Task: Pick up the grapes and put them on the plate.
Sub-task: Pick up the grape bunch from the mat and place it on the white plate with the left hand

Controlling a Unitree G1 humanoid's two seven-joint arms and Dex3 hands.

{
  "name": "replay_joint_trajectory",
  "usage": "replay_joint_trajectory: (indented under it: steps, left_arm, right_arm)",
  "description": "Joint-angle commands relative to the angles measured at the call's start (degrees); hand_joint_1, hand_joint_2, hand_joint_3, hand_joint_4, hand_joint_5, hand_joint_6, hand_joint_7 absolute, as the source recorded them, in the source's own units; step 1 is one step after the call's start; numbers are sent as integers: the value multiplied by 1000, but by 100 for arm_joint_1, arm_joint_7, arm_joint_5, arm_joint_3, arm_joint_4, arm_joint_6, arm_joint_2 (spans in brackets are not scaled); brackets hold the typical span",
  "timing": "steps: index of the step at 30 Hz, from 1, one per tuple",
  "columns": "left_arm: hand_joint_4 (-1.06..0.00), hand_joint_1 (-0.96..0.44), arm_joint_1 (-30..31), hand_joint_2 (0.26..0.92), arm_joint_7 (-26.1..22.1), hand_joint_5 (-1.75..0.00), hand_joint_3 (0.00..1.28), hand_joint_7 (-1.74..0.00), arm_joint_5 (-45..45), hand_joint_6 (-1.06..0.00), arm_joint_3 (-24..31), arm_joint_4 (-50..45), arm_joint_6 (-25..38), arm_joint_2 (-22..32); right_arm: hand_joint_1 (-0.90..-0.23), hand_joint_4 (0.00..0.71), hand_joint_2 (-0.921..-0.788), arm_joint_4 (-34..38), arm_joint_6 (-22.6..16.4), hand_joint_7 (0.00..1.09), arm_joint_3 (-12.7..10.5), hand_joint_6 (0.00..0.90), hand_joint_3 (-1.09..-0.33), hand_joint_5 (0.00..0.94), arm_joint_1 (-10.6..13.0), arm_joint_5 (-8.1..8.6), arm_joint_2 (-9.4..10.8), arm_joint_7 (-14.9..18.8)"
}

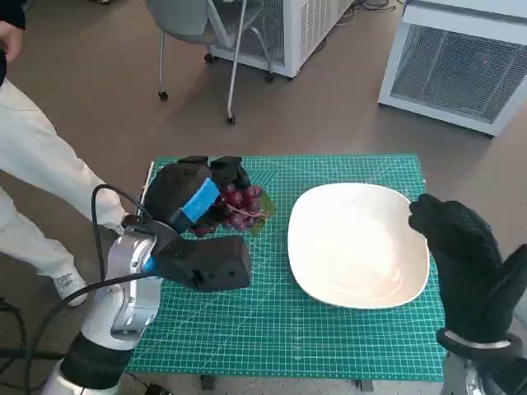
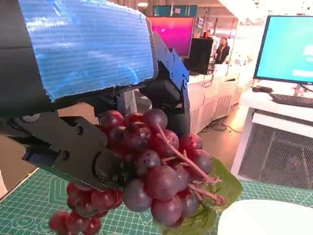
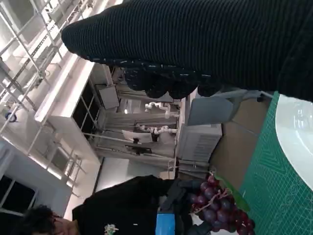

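Now head view: left hand clamped on grapes over green mat, left of white plate. Right hand beside plate rim, holding nothing; fingers' spread unclear.

Left wrist view: bunch hangs from fingers, leaf dangling. Keep grip firm, carry level.

Right wrist view: grapes clear of mat; release low over plate centre.

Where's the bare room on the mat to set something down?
Free: the green mat along its near edge, and the strip between the grapes and white plate. Crowded: the far left corner, where the left hand grips the grapes.
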Motion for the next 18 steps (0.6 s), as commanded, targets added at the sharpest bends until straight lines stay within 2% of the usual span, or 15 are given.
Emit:
replay_joint_trajectory:
  steps: [1,11,18]
  left_arm:
    - [-756,3,-7,917,98,-1074,39,-1174,-40,-636,52,64,-90,-8]
    - [-764,3,-329,917,38,-1120,24,-1091,-304,-666,-61,405,-218,-399]
    - [-763,3,-740,915,52,-1109,21,-1094,-323,-681,-381,750,-367,-819]
  right_arm:
    - [-315,516,-921,61,41,884,-18,268,-568,528,111,51,45,-29]
    - [-316,519,-921,21,79,883,-7,270,-567,528,97,67,61,-43]
    - [-316,521,-921,-59,88,880,7,274,-565,527,151,69,66,-43]
